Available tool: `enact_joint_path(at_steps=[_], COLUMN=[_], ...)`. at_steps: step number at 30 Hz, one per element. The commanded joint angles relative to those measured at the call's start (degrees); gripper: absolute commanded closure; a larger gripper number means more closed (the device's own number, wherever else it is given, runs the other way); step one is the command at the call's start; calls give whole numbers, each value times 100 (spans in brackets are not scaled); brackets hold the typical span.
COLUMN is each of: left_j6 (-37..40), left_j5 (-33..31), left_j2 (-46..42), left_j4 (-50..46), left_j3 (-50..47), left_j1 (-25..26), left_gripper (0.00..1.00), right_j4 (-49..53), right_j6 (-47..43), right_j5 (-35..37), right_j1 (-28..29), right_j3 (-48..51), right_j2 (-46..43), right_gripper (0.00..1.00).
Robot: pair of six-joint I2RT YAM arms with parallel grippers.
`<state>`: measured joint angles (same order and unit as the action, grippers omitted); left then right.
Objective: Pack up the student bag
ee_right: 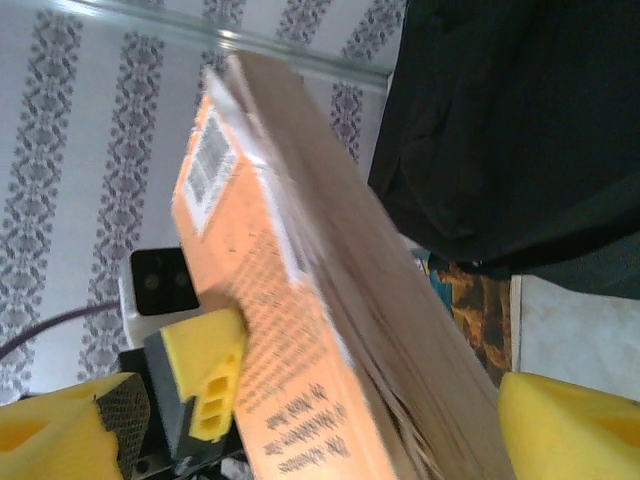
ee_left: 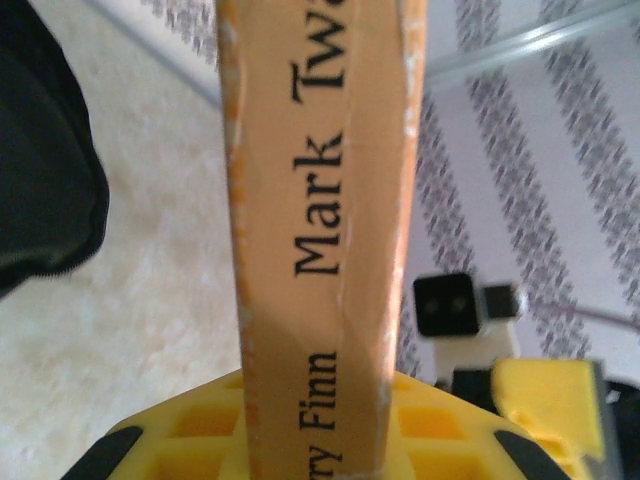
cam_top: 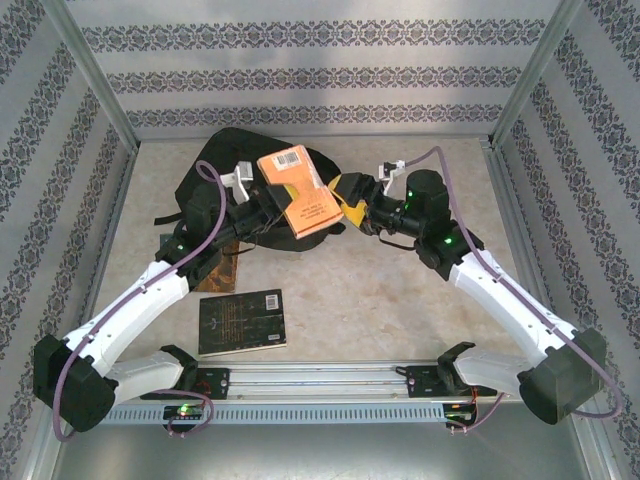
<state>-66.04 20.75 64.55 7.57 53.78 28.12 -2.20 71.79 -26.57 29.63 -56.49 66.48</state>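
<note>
The left gripper (cam_top: 268,207) clamps the orange book (cam_top: 300,190) between its 2 fingers, the right gripper (cam_top: 350,203) stands spread wide at the book's other edge, and the black student bag (cam_top: 225,155) lies just beyond and beneath the left gripper.

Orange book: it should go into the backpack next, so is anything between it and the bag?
Nothing visible lies between the orange book and the student bag close by. The left gripper clamps it; the right gripper stands open around it. Whether the bag is unzipped cannot be told.
</note>
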Motion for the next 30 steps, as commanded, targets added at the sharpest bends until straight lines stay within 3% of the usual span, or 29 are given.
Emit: enact_joint_path(at_steps=[1, 11, 16, 22, 30], left_j6=[-377, -814, -954, -1098, -1255], left_j5=[-758, -969, -901, -909, -888], left_j2=[-90, 31, 28, 30, 99], left_j4=[1076, 1444, 1440, 1407, 1253], left_j3=[360, 379, 370, 289, 150], left_j1=[-7, -2, -7, 3, 37], left_gripper=[100, 100, 100, 100, 99], right_j4=[-974, -1868, -2451, -3215, -2883], right_j6=[678, 1568, 1728, 1582, 1166], right_j5=[960, 1316, 1435, 1499, 1764], right_j1=[257, 740, 910, 1022, 1042], right_j3=[108, 41, -23, -336, -376], right_j2=[-62, 618, 974, 1395, 1281], right_gripper=[8, 7, 12, 30, 75])
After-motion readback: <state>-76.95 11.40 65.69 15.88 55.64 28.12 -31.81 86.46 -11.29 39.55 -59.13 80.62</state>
